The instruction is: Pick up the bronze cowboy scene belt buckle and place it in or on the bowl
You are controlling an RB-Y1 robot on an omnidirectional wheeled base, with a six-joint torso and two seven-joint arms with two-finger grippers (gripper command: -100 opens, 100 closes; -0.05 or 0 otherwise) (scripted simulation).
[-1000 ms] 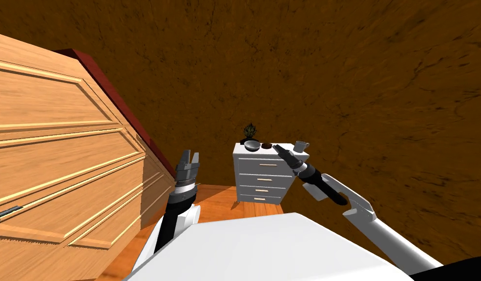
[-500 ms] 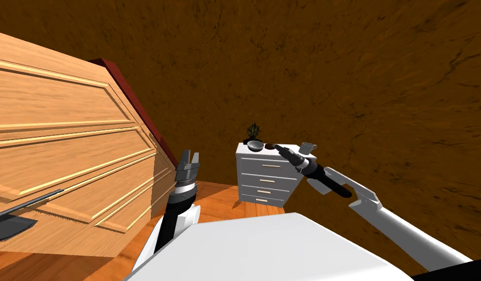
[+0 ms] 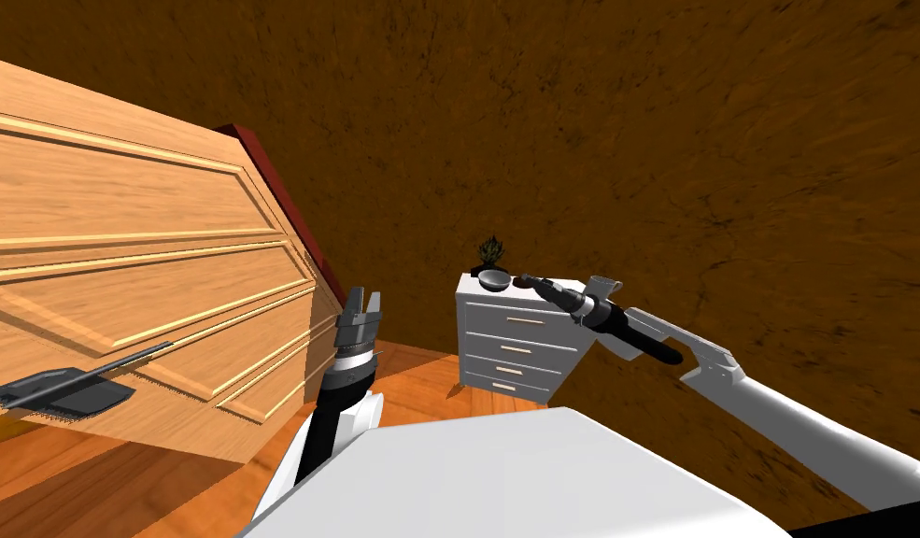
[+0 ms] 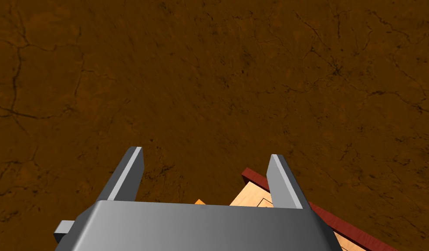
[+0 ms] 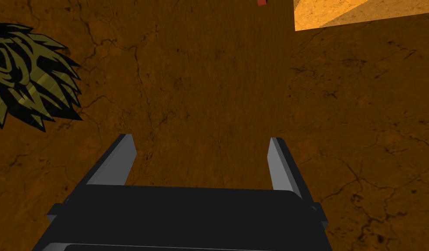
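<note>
Brown cracked walls are closing in behind a white dresser [image 3: 516, 347], which is standing on a wood floor [image 3: 406, 378] and carrying the task's things on its top. A grey bowl [image 3: 493, 278] is sitting near the left end of that top, in front of a small spiky plant [image 3: 490, 250]. The buckle [image 3: 520, 279], showing as a small dark oval, is lying just beside the bowl on its right. The right claw [image 3: 530, 280] is reaching out toward the dresser with its tips still short of the buckle. In the right wrist view its fingers [image 5: 122, 159] are standing wide apart and gripping nothing, with the plant off to one side. A pale mug [image 3: 603, 284] is sitting behind the right forearm. The left claw [image 3: 363, 301] is pointing upward close to the body, well apart from the dresser, its fingers [image 4: 130, 172] likewise spread and empty. A tall wooden door [image 3: 121, 261] is looming at the left.
</note>
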